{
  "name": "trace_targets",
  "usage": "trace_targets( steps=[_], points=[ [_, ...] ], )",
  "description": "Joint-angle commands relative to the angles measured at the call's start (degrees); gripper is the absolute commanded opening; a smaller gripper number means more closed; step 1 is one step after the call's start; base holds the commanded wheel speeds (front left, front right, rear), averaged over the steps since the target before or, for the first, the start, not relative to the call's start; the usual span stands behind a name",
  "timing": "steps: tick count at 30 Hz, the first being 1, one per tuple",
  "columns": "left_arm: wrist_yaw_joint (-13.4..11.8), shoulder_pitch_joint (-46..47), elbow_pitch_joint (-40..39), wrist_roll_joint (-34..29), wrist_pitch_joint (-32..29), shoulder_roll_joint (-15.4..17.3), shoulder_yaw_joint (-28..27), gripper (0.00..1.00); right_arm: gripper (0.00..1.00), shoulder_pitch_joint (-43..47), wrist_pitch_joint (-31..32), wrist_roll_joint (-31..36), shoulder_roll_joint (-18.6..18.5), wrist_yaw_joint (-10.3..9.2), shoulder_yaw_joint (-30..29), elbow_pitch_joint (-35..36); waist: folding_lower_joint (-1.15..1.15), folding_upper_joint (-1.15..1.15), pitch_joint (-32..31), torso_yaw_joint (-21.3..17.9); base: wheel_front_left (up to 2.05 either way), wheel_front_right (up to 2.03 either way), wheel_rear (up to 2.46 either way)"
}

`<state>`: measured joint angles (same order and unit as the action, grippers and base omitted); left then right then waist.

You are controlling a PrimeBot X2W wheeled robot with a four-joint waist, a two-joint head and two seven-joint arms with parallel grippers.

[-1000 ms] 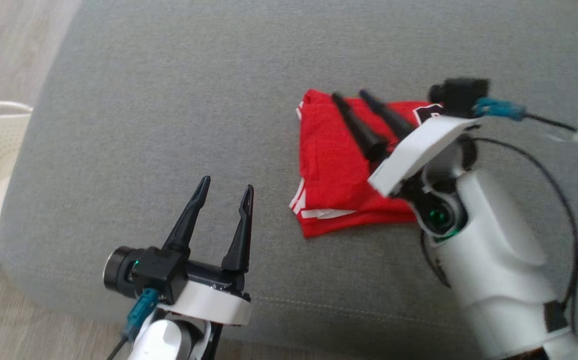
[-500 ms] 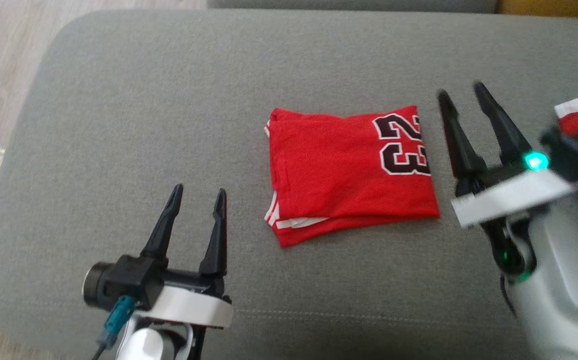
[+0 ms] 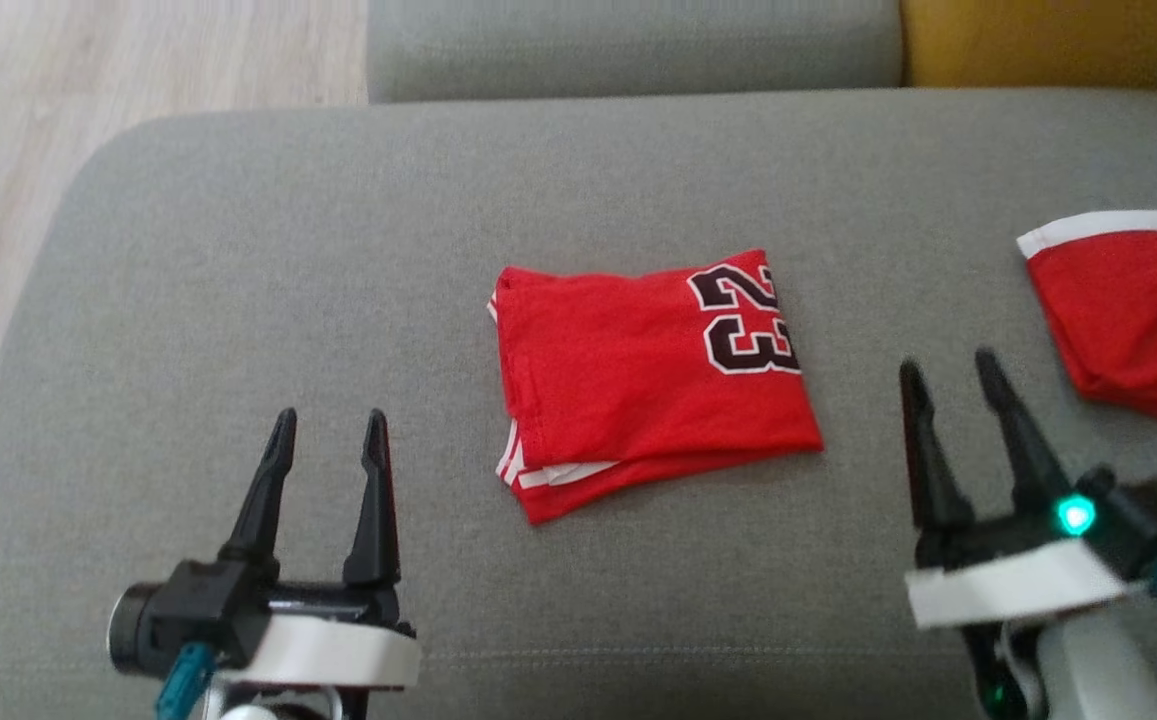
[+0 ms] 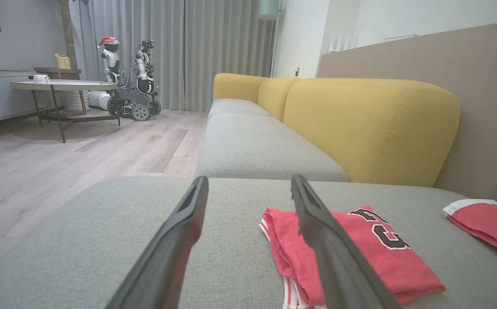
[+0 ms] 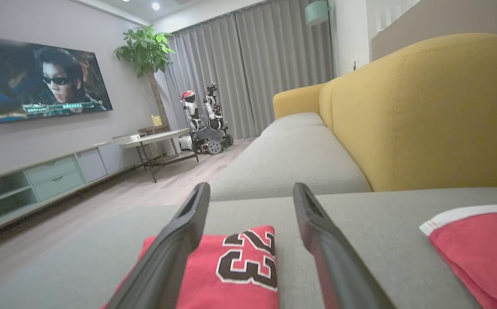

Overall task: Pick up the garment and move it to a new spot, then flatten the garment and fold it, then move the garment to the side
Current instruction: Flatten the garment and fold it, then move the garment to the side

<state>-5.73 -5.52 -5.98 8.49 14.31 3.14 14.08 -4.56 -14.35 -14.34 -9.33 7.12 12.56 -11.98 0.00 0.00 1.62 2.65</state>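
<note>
A second ago your right jaws lay across the garment [image 3: 638,385], their tips over the red mesh. Now they have pulled clear and sit at about 4 o'clock from it, spread wide with nothing between them. Your left jaws are also spread and empty, at about 8 o'clock from it, much as they were. The head view has lifted as well, so part of the shift you see there is the camera's, not the cloth's.

The garment lies in the middle of the grey sofa seat [image 3: 268,230], folded into a compact rectangle. The dark 23 faces up near its 2 o'clock corner, and striped trim peeks out at 7 o'clock. Neither arm touches it. A second red cloth [image 3: 1128,320] lies well apart at 3 o'clock.

The fold looks finished and let go, so I judge that only the move to the side remains. The stack is loose, layered mesh. Pinch through all the layers at one edge, or it will likely fall open as you lift.
</note>
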Motion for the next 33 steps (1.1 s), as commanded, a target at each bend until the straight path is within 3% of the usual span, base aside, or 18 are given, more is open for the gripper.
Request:
trace_targets(
  steps=[1,13,33],
  points=[
    [-0.3,1.0,-3.0,-0.8,0.7,-0.3,-2.1,1.00,1.00,0.6,-0.6,2.2,0.6,0.36,0.7,2.3,0.00,0.00,-1.1,-0.3,0.00,0.00,0.00],
    [0.1,-1.8,-3.5,-5.2,0.7,-0.3,-2.2,1.00,1.00,5.5,-0.6,6.3,4.0,0.36,-0.3,1.9,0.00,0.00,-3.1,0.7,0.00,0.00,0.00],
    [0.6,-2.0,-1.7,-5.8,0.7,-0.3,-2.3,1.00,1.00,5.7,-0.6,6.4,4.2,0.36,0.1,1.4,0.00,0.00,-3.2,1.2,0.00,0.00,0.00]
  ],
)
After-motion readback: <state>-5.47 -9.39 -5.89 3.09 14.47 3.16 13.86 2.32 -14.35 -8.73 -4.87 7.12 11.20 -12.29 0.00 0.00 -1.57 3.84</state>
